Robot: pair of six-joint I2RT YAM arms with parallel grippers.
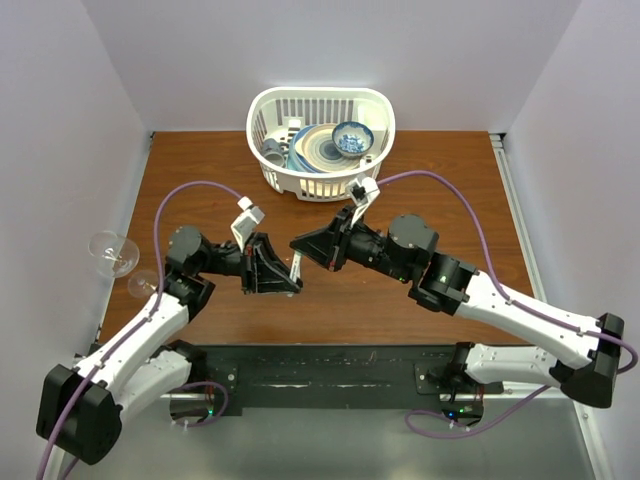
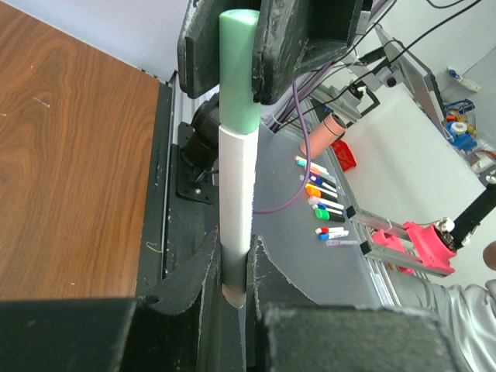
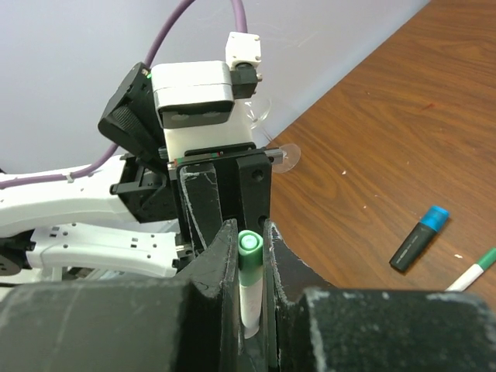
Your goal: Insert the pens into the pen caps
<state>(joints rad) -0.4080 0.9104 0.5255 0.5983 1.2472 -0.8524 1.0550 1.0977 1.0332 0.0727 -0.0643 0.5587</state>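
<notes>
A white pen (image 2: 236, 186) is held between the two grippers, and a green pen cap (image 2: 239, 70) sits on its top end. My left gripper (image 2: 236, 242) is shut on the pen's lower end. My right gripper (image 3: 249, 232) is shut on the cap (image 3: 249, 249), with the white barrel running down between its fingers. In the top view the grippers meet tip to tip at the table's middle, around the pen (image 1: 297, 268). A second white pen (image 3: 473, 273) with a green end lies on the wood at the right edge of the right wrist view.
A white basket (image 1: 300, 185) with bowls and plates stands at the back of the table. One clear glass stands at the table's left edge. A dark marker with a blue cap (image 3: 419, 239) lies on the wood near the second pen.
</notes>
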